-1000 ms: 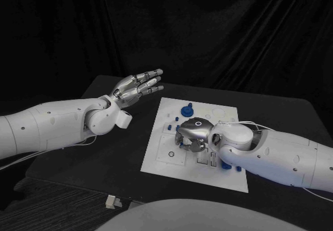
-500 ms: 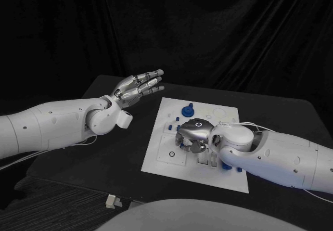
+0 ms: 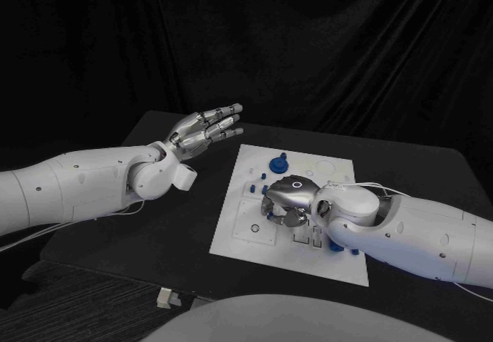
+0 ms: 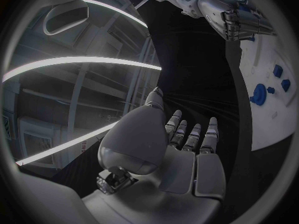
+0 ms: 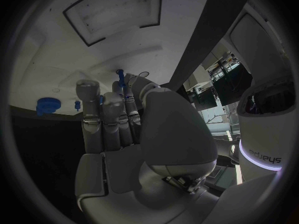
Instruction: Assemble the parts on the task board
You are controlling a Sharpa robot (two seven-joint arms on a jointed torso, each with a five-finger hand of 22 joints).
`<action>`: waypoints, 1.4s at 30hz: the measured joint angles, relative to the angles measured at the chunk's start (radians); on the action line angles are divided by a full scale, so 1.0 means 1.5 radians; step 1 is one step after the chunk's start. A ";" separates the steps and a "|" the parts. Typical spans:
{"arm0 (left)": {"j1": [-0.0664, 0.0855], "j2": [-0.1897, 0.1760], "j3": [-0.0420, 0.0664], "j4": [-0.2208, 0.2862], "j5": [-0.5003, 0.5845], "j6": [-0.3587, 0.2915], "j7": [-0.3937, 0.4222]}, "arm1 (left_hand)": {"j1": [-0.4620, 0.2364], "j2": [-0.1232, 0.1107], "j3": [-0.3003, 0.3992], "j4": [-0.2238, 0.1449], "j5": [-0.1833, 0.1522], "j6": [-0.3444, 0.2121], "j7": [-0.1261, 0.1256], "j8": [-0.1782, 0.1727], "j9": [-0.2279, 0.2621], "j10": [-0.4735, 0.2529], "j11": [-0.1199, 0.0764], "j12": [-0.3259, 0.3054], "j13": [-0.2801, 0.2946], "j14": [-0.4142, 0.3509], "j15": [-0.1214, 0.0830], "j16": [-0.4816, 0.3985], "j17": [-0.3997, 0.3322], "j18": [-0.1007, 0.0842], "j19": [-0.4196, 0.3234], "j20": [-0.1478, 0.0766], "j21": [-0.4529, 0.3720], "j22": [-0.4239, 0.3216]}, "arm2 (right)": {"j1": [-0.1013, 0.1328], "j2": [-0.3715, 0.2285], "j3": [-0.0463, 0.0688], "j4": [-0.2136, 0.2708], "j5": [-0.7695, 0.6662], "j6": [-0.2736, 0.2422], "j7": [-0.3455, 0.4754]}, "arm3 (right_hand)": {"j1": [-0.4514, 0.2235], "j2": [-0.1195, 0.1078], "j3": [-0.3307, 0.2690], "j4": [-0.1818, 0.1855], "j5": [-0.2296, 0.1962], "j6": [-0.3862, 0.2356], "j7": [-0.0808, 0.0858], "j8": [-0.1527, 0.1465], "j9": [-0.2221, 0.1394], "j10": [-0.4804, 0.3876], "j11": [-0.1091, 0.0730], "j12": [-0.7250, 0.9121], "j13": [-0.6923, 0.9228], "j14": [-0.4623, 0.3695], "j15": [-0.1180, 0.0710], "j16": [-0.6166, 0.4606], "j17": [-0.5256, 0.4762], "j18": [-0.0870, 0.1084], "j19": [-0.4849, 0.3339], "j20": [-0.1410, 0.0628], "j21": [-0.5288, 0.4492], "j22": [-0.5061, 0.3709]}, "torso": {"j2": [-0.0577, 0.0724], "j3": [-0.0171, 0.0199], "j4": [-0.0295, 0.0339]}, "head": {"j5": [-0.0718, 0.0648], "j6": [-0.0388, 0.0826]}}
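The white task board [image 3: 244, 241] lies mid-table. My right hand [image 3: 285, 205] hangs low over its middle with the fingers curled down. At the fingertips, the right wrist view shows a thin blue peg [image 5: 119, 76], seemingly pinched against the thumb. A large round blue part [image 3: 277, 165] stands at the board's far side with small blue pieces [image 3: 251, 189] near it; the round part [image 5: 48, 105] also lies beyond my fingers. More blue pieces [image 3: 336, 246] sit by my right forearm. My left hand [image 3: 206, 128] is raised off the board's far left corner, flat and empty, fingers [image 4: 190, 137] straight.
The black table [image 3: 154, 214] has bare surface left of the board, under my left arm. A small white object [image 3: 164, 298] sits at the table's near edge. From the left wrist, the board [image 4: 274, 45] and my right hand [image 4: 235, 16] are seen.
My right hand has held still over the board's middle. The left arm and hand have not moved.
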 measured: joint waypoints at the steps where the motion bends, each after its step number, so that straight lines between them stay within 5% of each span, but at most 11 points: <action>1: 0.000 0.000 0.000 0.000 0.000 0.000 0.000 | 0.001 -0.001 0.000 0.000 0.000 0.000 0.000 0.000 0.000 0.001 0.001 0.000 0.000 0.000 0.000 0.000 0.000 0.000 0.000 0.000 0.000 0.000 | 0.000 0.000 0.000 0.000 0.000 0.000 0.000 | 0.000 0.000 0.000 0.000 0.000 0.000 0.000 0.000 0.000 0.001 -0.001 0.000 0.000 0.000 0.000 0.000 0.000 0.000 0.000 0.000 0.000 0.000 | 0.000 0.0000 -0.0001 | 0.000 0.000; 25: -0.003 0.006 0.000 -0.007 0.000 0.008 -0.001 | 0.003 -0.003 0.000 0.000 0.000 0.000 0.000 0.000 0.000 0.002 0.002 0.000 0.000 -0.002 0.002 0.003 0.000 0.000 0.000 0.000 0.000 0.002 | 0.000 0.004 0.001 -0.009 0.000 -0.004 0.000 | 0.000 0.000 0.002 -0.002 -0.051 0.000 0.000 -0.008 0.000 0.003 -0.003 -0.004 0.000 0.000 0.000 -0.002 -0.004 0.000 -0.002 0.002 -0.003 0.000 | 0.000 0.0003 -0.0008 | 0.002 0.000; 42: -0.007 0.008 0.000 -0.011 0.000 0.012 -0.003 | 0.005 0.000 0.002 -0.002 0.003 0.002 0.003 0.000 0.000 0.002 0.002 0.000 0.000 -0.002 0.002 0.003 0.000 0.000 0.000 0.000 0.000 0.002 | -0.001 0.004 0.000 -0.006 0.000 -0.009 0.000 | -0.003 0.002 0.002 -0.002 -0.060 0.000 0.000 -0.008 0.000 0.006 -0.006 -0.004 0.001 0.000 0.000 -0.002 -0.004 0.000 -0.002 0.002 -0.003 0.000 | -0.001 0.0000 0.0002 | 0.005 0.000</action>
